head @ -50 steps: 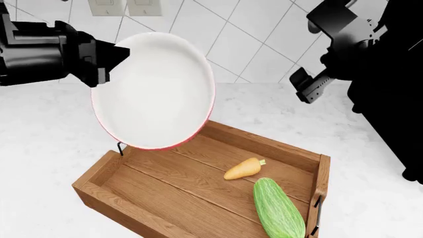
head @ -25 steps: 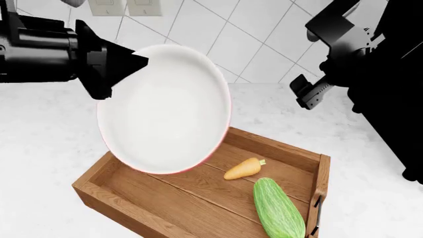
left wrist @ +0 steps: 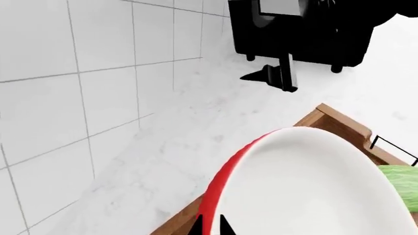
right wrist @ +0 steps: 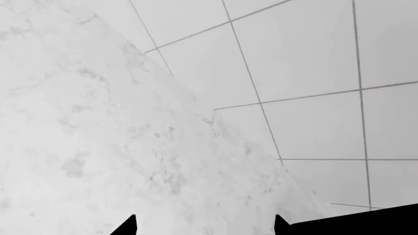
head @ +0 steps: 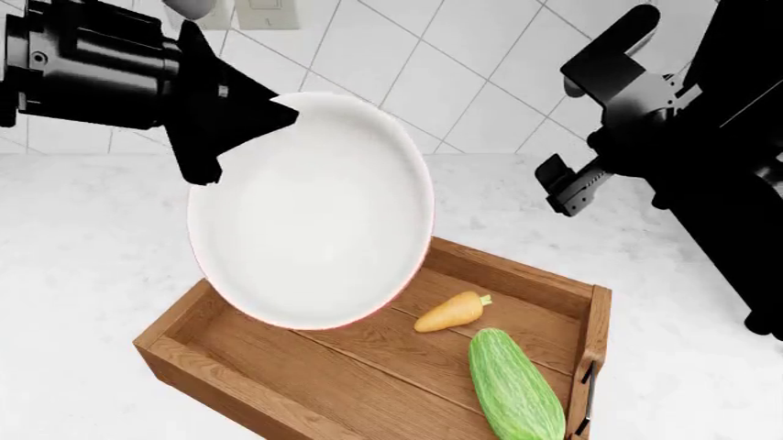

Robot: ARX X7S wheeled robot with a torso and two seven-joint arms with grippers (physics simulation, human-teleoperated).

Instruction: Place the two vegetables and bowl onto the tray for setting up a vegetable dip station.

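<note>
My left gripper (head: 251, 133) is shut on the rim of the bowl (head: 312, 215), red outside and white inside, and holds it tilted in the air above the left half of the wooden tray (head: 245, 316). In the left wrist view the fingertips (left wrist: 225, 226) pinch the bowl's red rim (left wrist: 219, 186). The small orange carrot (head: 450, 311) and the light-green striped vegetable (head: 514, 387) lie on the tray floor at its right. My right gripper (head: 569, 170) is open and empty, raised above the counter behind the tray's right end; its wrist view shows counter, wall and a corner of the black appliance.
White marble counter (head: 86, 247) all round the tray, white tiled wall (head: 465, 64) behind. A black appliance (head: 746, 183) stands at the right edge. The tray's black wire handle (head: 582, 394) shows at its right end.
My left arm has moved the bowl rightward and slightly lower over the tray, tilting it more. The right arm, carrot and green vegetable have hardly moved.
</note>
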